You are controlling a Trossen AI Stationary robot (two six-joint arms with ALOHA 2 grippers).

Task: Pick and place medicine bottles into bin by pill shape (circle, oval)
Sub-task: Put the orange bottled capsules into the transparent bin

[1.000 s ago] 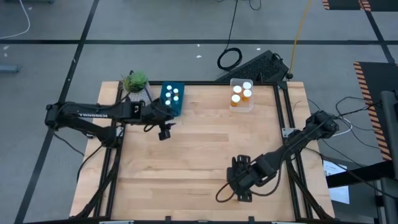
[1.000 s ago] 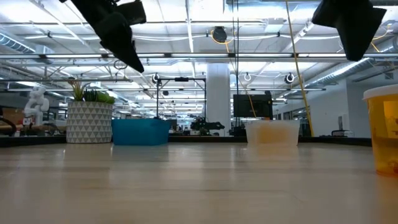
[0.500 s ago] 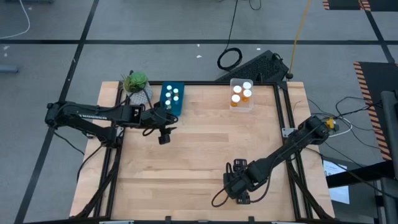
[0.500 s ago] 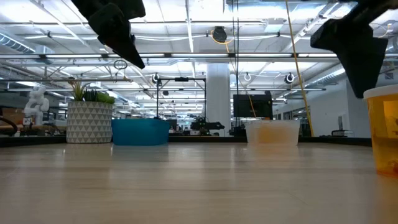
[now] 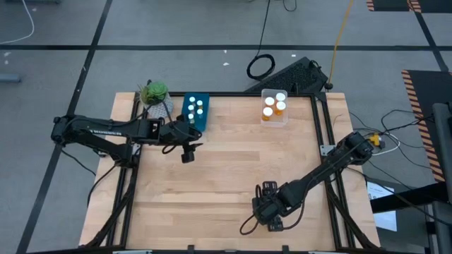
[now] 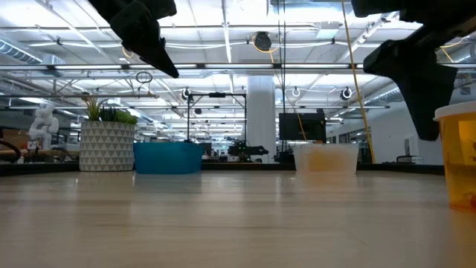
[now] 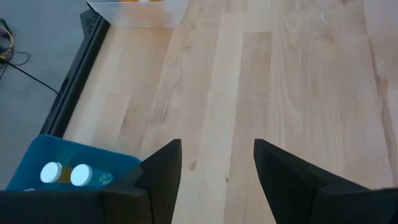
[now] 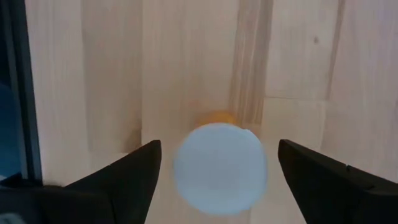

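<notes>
An orange medicine bottle (image 8: 219, 167) with a round white cap stands upright on the wood table near its front edge; it also shows in the low view (image 6: 457, 156). My right gripper (image 8: 219, 144) hangs open right above it, one finger on either side of the cap, touching nothing. In the high view my right gripper (image 5: 267, 214) hides the bottle. My left gripper (image 5: 187, 153) hovers open with nothing between its fingers, just in front of the blue bin (image 5: 195, 111).
The blue bin (image 7: 37, 163) at the far left holds several white-capped bottles. A clear bin (image 5: 274, 107) at the far right holds orange bottles. A potted plant (image 5: 155, 95) stands left of the blue bin. Bare wood lies between the arms.
My right gripper has come down over the orange bottle, its fingers kept apart. The bottle has stayed where it was.
</notes>
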